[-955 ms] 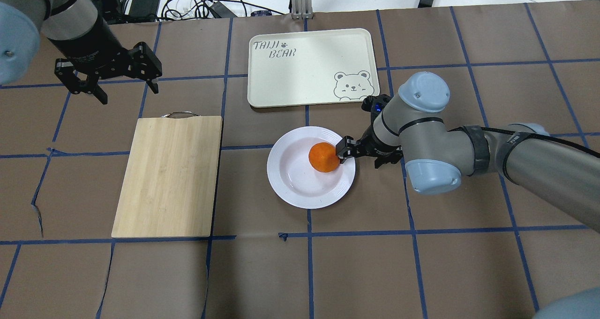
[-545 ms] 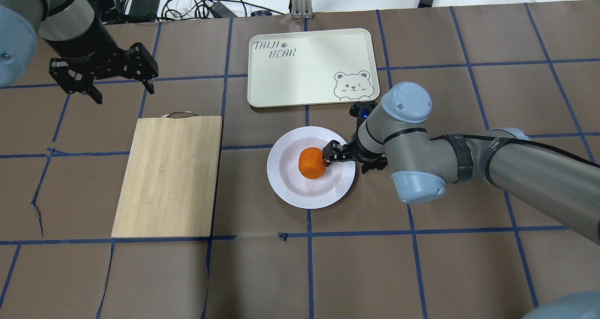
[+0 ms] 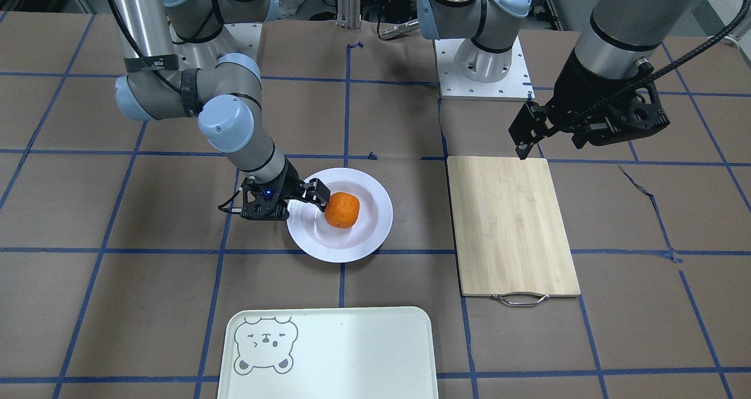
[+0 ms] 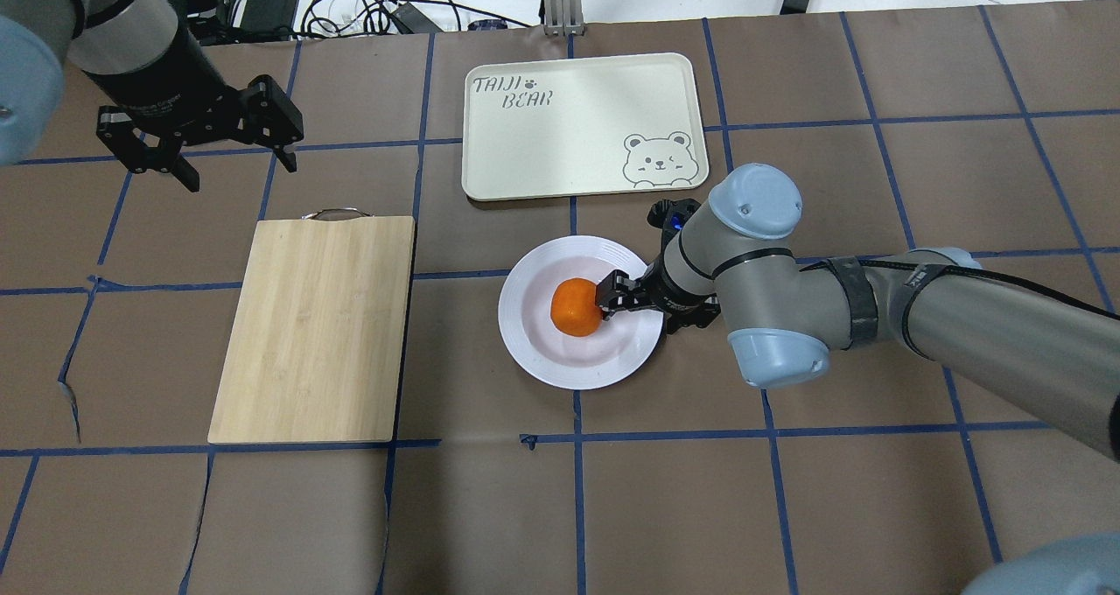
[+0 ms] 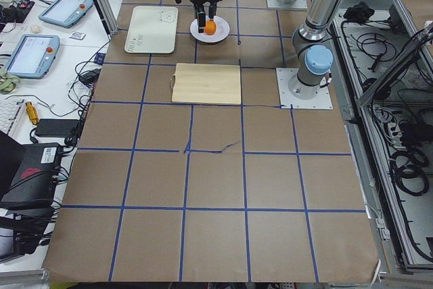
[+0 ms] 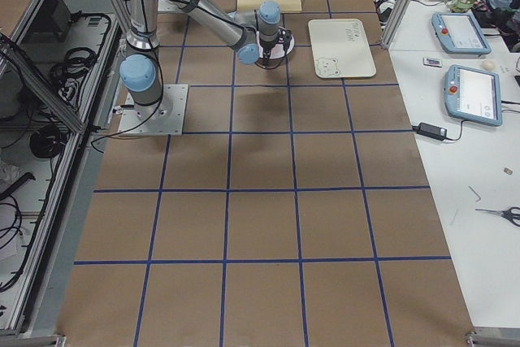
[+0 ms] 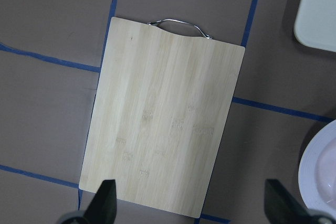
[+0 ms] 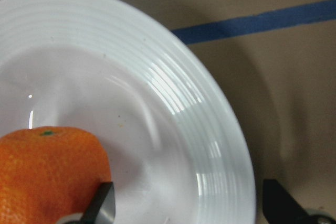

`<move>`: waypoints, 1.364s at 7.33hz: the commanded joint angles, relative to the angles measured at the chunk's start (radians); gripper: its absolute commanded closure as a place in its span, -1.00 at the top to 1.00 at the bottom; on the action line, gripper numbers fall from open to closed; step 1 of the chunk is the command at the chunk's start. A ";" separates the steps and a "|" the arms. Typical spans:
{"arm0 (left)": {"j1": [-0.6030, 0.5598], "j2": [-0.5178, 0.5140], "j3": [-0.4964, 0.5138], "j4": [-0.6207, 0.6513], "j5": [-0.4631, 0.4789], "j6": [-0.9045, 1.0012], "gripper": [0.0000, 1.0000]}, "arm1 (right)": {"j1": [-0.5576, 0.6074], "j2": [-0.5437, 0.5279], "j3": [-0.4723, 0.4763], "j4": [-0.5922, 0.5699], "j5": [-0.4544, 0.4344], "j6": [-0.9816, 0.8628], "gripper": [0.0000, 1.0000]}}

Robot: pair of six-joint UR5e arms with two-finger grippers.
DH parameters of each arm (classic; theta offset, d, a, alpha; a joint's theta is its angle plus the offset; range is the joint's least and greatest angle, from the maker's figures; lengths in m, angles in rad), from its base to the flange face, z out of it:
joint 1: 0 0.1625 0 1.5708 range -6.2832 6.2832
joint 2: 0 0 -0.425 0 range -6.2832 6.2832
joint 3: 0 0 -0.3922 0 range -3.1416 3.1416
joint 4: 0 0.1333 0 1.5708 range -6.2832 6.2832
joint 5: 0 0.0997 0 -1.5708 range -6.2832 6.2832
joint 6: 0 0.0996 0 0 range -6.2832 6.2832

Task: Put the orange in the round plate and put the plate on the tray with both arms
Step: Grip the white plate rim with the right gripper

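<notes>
The orange (image 4: 573, 309) lies in the sunken centre of the round plate (image 4: 534, 350), on the table in front of the tray (image 4: 569, 131). My right gripper (image 4: 643, 308) is low over the plate's right side and open. In the right wrist view one finger (image 8: 100, 205) touches the orange (image 8: 50, 174), while the other finger (image 8: 281, 205) is beyond the plate's rim (image 8: 210, 129). From the front the orange (image 3: 342, 209) shows beside that gripper (image 3: 290, 202). My left gripper (image 4: 236, 171) hangs open and empty, far left, above the table behind the cutting board.
A bamboo cutting board (image 4: 315, 332) with a metal handle lies left of the plate. Cables and power bricks (image 4: 350, 4) lie beyond the table's far edge. The tray (image 3: 352, 358) has nothing on it.
My right gripper moved a little left over the plate, and the orange moved a little with it, staying near the plate's centre. The left gripper shifted only slightly.
</notes>
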 commanded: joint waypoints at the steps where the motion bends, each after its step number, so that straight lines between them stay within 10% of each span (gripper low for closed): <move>1: -0.001 0.015 -0.004 -0.004 -0.010 0.005 1.00 | -0.013 0.001 0.001 -0.003 0.051 0.005 1.00; 8: -0.001 0.023 -0.008 -0.006 -0.005 0.007 1.00 | -0.088 0.009 0.081 -0.147 0.160 0.011 0.98; 10: -0.001 0.023 -0.014 -0.006 -0.002 0.007 1.00 | -0.096 0.009 0.093 -0.150 0.160 0.017 0.71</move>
